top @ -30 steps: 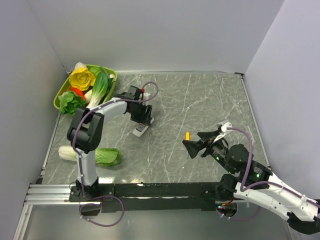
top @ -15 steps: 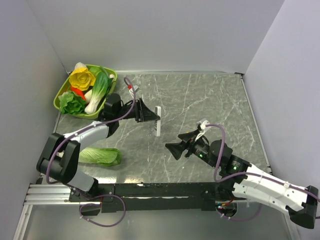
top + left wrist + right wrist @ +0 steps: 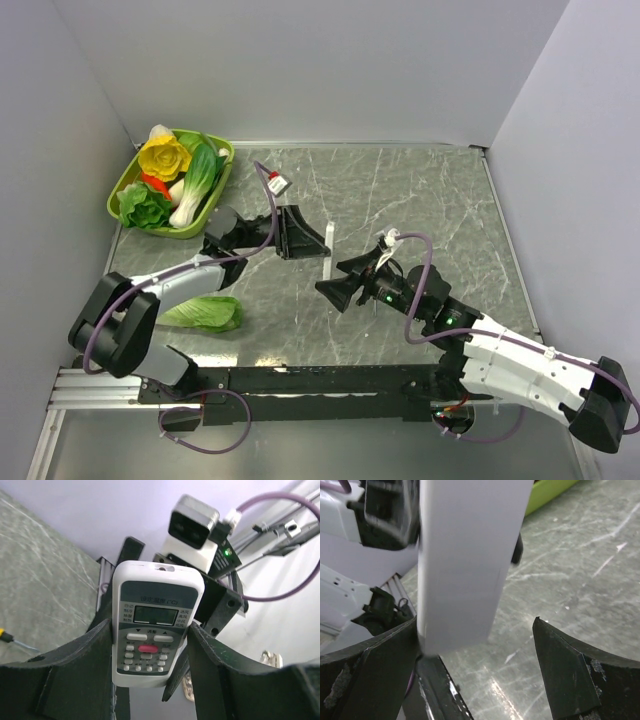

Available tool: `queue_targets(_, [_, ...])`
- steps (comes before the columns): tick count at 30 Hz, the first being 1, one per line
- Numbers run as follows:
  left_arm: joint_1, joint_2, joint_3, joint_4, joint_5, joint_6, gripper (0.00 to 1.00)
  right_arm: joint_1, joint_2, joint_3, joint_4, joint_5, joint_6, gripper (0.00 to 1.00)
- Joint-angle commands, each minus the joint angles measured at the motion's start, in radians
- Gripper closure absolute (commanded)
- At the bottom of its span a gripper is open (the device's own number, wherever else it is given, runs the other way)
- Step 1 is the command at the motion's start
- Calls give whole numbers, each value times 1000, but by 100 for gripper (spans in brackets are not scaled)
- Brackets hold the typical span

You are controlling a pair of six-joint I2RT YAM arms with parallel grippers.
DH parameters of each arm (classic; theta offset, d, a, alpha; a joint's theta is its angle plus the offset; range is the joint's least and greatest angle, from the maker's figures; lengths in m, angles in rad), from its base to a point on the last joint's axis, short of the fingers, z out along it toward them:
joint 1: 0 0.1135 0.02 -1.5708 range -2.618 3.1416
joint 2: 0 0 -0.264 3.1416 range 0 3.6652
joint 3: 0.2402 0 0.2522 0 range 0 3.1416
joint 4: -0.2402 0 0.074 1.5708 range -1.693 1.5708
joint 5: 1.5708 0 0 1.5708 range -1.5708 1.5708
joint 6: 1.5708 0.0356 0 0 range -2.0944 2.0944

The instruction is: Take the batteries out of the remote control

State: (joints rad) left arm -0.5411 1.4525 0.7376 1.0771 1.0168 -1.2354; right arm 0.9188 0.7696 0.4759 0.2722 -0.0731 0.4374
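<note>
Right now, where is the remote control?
In the top view the remote control is held upright near the middle of the table, gripped by the left hand, with the open right hand right beside its lower end.

The grey marbled table [image 3: 420, 200] carries a green vegetable tray [image 3: 118, 185] and a leafy cabbage [image 3: 205, 313].

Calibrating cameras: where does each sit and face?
Top external: high behind the arms, looking down on the table; both show.
Left wrist: behind the left gripper, facing the remote control, button side; fingers clamp it.
Right wrist: behind the right gripper, facing its blank back; open fingers show.
Wrist views share the remote control.
</note>
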Motion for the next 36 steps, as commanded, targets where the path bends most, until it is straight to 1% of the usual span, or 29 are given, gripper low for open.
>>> queue_targets(1, [-52,-70,32,-23,-12,83,75,-9,2,49,108,-57,26,1])
queue_targets(3, [-57,-81,29,-43,-26,102,75,-11,3,50,116,-76,29,4])
queue_targets(6, [-57,-92,22,-54,-40,114,75,-12,0,37,145,-102,40,28])
queue_targets(7, [-57,-92,22,-54,-44,114,75,-9,-4,26,156,-103,44,42])
queue_targets(8, [-57,-93,22,-62,-46,117,75,-11,-12,17,162,-99,46,48])
queue_targets(9, [-57,-96,23,-77,-50,122,72,-12,-15,9,168,-93,44,53])
queue_targets(10, [-57,-99,26,-94,-58,134,69,-11,-24,-5,168,-85,40,62])
queue_targets(11, [-57,-103,34,-120,-64,161,67,-11,-26,-8,160,-73,35,64])
queue_targets(13, [-57,-121,43,-215,-96,195,53,-12,-18,4,118,-39,5,69])
queue_targets(14, [-57,-130,52,-254,-116,239,40,-12,-12,13,63,-28,-11,71])
queue_targets(15, [-57,-150,58,-348,-135,264,36,-12,-6,23,36,-2,-49,72])
queue_targets(17, [-57,-173,72,-419,-199,321,30,-11,11,50,-48,45,-97,73])
queue_targets(18, [-57,-200,77,-462,-228,335,28,-9,17,58,-66,103,-142,74])
queue_targets(19, [-57,-213,88,-541,-269,361,27,-11,28,67,-83,131,-166,74])
queue_targets(20, [-57,-224,94,-583,-326,372,25,-8,34,73,-99,162,-186,74])
queue_targets(22, [-57,-247,109,-670,-385,382,25,-8,54,99,-148,212,-232,75])
queue_targets(24, [-57,-247,127,-718,-434,395,24,-9,72,118,-177,217,-253,75])
queue_targets(25, [-57,-241,147,-765,-443,404,24,-9,77,128,-182,210,-256,76])
queue_targets(29, [-60,-195,187,-847,-477,410,25,-9,102,141,-189,220,-247,76])
queue_targets(33, [-75,-141,206,-868,-495,407,26,-8,135,151,-189,226,-249,75])
queue_targets(36, [-100,-115,230,-896,-501,413,27,-8,169,187,-226,234,-250,75])
